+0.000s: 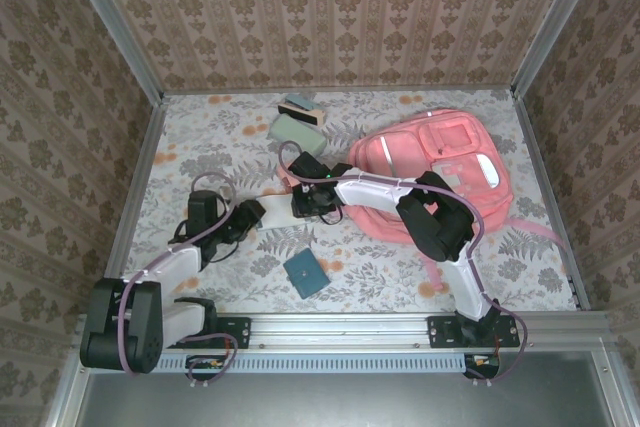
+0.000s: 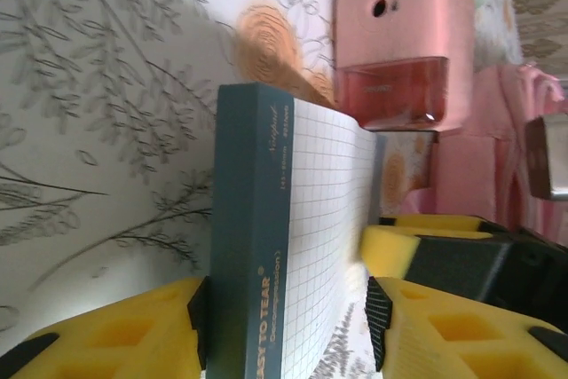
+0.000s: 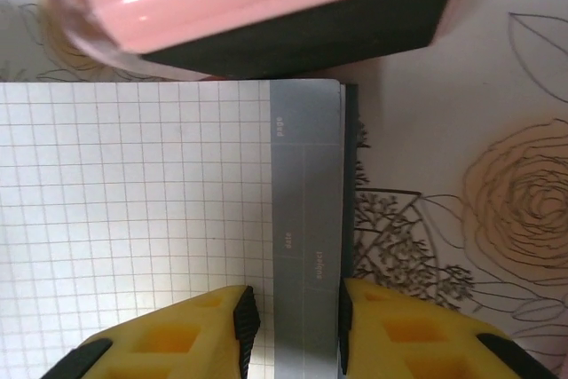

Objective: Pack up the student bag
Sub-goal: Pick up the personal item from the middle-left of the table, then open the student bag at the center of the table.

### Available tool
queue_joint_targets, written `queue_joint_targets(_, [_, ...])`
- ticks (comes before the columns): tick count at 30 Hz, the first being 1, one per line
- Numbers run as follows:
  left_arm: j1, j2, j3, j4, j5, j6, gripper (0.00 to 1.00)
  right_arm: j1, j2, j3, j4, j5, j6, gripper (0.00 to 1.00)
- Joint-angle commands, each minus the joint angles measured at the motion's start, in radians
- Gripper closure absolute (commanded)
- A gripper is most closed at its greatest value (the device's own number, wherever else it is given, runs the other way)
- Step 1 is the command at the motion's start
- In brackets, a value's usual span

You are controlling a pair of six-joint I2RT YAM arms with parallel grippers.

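so I'm pinching the grid notepad (image 3: pixel 133 219) by its grey edge with the right gripper (image 3: pixel 295 308) while the left gripper (image 2: pixel 288 308) is straddling it unclamped, I'm guessing for a handoff toward the student bag (image 1: pixel 450 152) lying just beside them.

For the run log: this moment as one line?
right gripper: jaws clamp teal-covered grid-paper notepad | left gripper: jaws straddle it, unclamped | pink fabric student bag: alongside

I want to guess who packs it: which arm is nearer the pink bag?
Right. The right arm lies right by the bag's near edge; the left arm sits well off to its left.
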Motion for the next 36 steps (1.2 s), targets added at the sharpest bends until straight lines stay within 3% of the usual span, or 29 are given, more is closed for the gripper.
queue_joint_targets(1, [-0.015, -0.019, 0.011, 0.181, 0.184, -0.053, 0.48, 0.050, 0.027, -0.006, 0.008, -0.102, -0.003, 0.66])
queue_joint_targets(7, [-0.017, -0.002, 0.036, 0.114, 0.165, -0.021, 0.53, 0.050, 0.025, 0.002, 0.004, -0.103, -0.003, 0.67])
queue_joint_targets(13, [-0.017, -0.062, 0.084, -0.123, 0.063, 0.071, 0.80, 0.043, -0.005, 0.000, -0.017, -0.081, -0.018, 0.64])
queue_joint_targets(19, [-0.017, -0.126, 0.103, -0.182, 0.043, 0.065, 0.99, 0.015, -0.151, 0.004, -0.103, 0.033, -0.107, 0.53])
queue_joint_targets(25, [-0.021, -0.188, 0.138, -0.218, 0.040, 0.043, 1.00, -0.075, -0.323, -0.055, -0.212, 0.204, -0.227, 0.41])
queue_joint_targets(28, [-0.028, -0.205, 0.176, -0.247, 0.039, 0.047, 1.00, -0.140, -0.382, -0.107, -0.241, 0.278, -0.272, 0.40])
queue_joint_targets(36, [-0.059, -0.209, 0.234, -0.267, 0.022, 0.040, 1.00, -0.260, -0.367, -0.161, -0.290, 0.342, -0.319, 0.39])
